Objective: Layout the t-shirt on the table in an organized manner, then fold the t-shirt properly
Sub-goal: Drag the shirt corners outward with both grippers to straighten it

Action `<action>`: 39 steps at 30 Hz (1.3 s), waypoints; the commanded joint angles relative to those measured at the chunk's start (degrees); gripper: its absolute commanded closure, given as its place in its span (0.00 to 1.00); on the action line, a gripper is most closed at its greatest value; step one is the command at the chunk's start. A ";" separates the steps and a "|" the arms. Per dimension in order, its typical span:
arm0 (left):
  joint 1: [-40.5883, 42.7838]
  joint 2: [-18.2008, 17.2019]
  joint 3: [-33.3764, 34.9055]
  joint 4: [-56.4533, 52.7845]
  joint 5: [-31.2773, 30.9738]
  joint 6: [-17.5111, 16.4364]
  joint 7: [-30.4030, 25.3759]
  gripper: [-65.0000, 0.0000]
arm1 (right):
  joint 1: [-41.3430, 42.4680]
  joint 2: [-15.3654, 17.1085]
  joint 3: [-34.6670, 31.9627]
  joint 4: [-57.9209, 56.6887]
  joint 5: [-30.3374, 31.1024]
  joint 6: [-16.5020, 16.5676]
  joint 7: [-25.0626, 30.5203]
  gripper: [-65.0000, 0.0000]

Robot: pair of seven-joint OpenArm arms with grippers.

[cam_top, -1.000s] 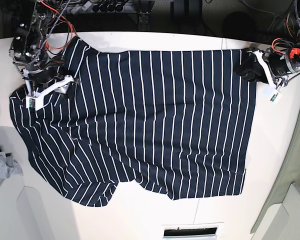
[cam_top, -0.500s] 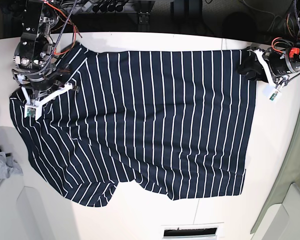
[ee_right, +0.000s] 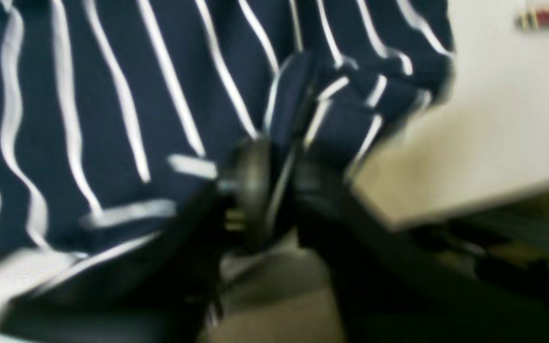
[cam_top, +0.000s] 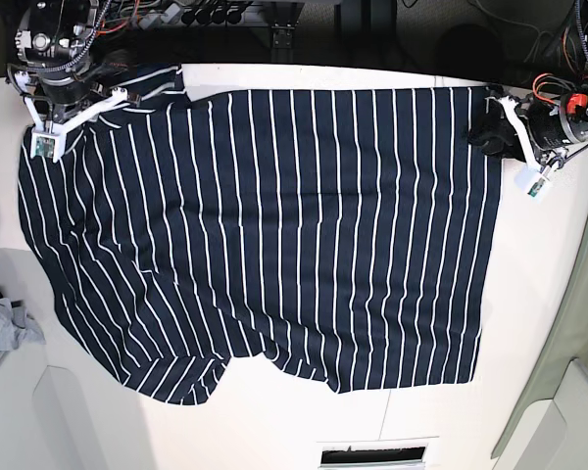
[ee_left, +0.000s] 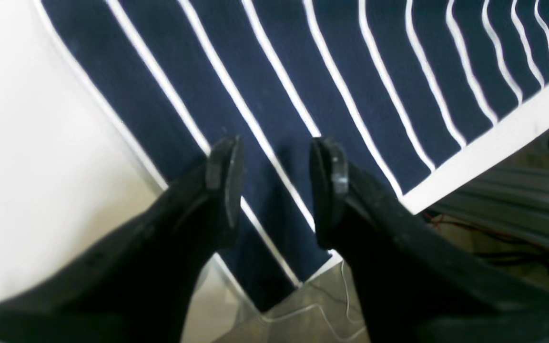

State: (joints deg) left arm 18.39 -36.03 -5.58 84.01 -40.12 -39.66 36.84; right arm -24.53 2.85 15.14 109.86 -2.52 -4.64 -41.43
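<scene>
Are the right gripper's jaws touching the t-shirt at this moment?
Touching. The right wrist view, though blurred, shows the right gripper with a bunched fold of the t-shirt pinched between its jaws near the table edge.

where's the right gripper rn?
Base view, top-left: the right gripper sits at the table's far edge, on the t-shirt's bunched corner. Its wrist view is too blurred to confirm a grip.

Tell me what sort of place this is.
Probably a robotics lab bench rather than a home: a bare white table with a striped t-shirt spread on it, loose cables and hardware along the far edge, and two robot arms at its corners.
</scene>
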 commanded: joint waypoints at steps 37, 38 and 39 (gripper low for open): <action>-0.31 -1.09 -0.48 0.37 -0.68 -0.34 -0.66 0.61 | -1.25 0.98 0.70 -8.41 -2.82 -1.57 -0.02 0.53; -0.31 -1.09 -0.48 0.28 -0.57 -0.34 -0.57 0.61 | -2.27 0.98 0.87 -7.78 -2.78 -1.57 -0.02 0.53; -0.28 -1.09 -0.48 0.24 -0.26 -0.34 -0.57 0.61 | -3.37 0.98 1.09 -6.88 -2.78 -1.57 -0.02 0.53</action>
State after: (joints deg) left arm 18.41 -36.03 -5.58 83.77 -39.66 -39.66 36.95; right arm -27.33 3.49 15.92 102.10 -4.99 -6.02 -41.34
